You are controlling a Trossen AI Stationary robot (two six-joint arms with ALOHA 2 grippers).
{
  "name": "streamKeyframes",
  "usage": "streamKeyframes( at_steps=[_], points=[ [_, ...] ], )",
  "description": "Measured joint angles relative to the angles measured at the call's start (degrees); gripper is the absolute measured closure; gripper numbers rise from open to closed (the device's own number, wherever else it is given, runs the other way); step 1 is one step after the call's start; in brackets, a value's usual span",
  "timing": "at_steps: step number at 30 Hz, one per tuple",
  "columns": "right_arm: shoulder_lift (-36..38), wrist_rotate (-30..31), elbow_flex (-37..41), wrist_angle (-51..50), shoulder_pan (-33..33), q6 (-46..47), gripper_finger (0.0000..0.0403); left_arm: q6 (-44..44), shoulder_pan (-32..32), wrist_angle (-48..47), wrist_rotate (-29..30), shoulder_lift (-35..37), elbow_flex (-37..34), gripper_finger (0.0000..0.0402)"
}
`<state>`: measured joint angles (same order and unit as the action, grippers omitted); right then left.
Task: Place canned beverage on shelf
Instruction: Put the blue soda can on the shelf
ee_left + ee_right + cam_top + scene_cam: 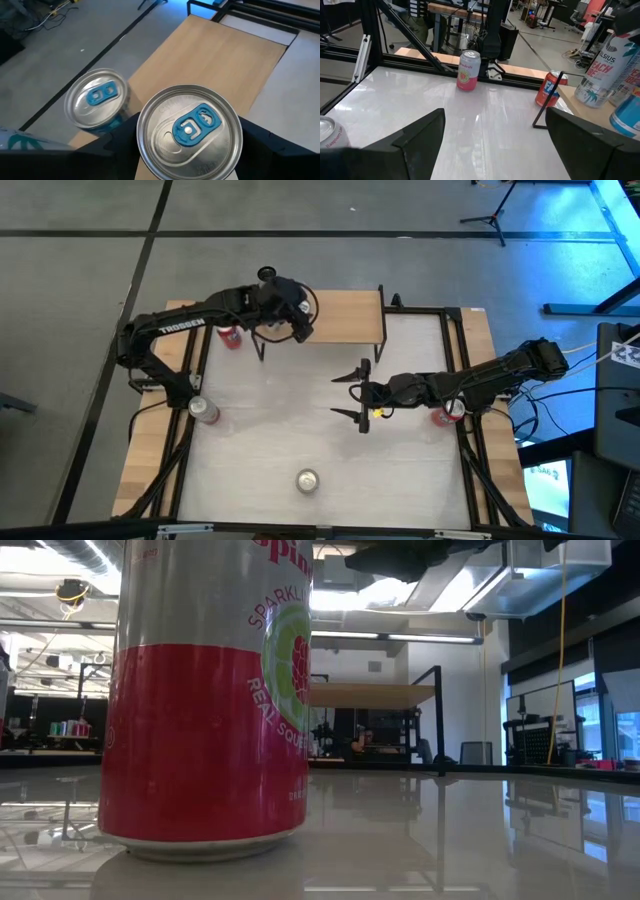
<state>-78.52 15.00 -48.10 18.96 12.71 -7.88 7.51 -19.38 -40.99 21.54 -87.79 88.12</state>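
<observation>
The shelf (340, 316) stands at the table's far edge. My left gripper (290, 320) is over the shelf's left end, shut on a silver-topped can (190, 131) with a blue tab. Beside that can stands another can (97, 100) with a blue tab. The right wrist view shows a white peach can (599, 70) and a blue can (626, 117) on the shelf board (570, 99). My right gripper (352, 395) hangs open over the middle of the table, with nothing between its fingers (420, 137). My left gripper pinches the can between its two fingers (119, 142), one on each side of the wall just under the top rim (142, 134). The fingers come slanting down from the table's left. The can stands upright. Its bottom is hidden, so I cannot tell whether it rests on the shelf.
A red can (230, 336) stands on the table by the shelf's left legs. A raspberry can (203, 410) is near the left edge. Another can (307, 480) is near the front edge, and one more (448, 413) is under the right arm. Black frame rails run along the table's sides.
</observation>
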Motion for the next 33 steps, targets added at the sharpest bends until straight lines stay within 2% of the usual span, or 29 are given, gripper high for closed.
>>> streamKeyframes(
  at_steps=[7, 19, 33],
  points=[
    [0.0, 0.0, 0.0, 0.0, 0.0, 0.02, 0.0061, -1.86, -0.98, -0.87, -0.21, 0.07, 0.0, 0.0169],
    [0.0, 0.0, 0.0, -0.02, 0.0, 0.02, 0.0061, -1.93, -0.98, -0.98, -0.24, 0.07, 0.0, 0.0143],
    [0.0, 0.0, 0.02, -0.04, 0.0, 0.02, 0.0061, -3.66, -0.98, -1.78, 0.49, 0.04, 0.0, 0.0141]
  ],
)
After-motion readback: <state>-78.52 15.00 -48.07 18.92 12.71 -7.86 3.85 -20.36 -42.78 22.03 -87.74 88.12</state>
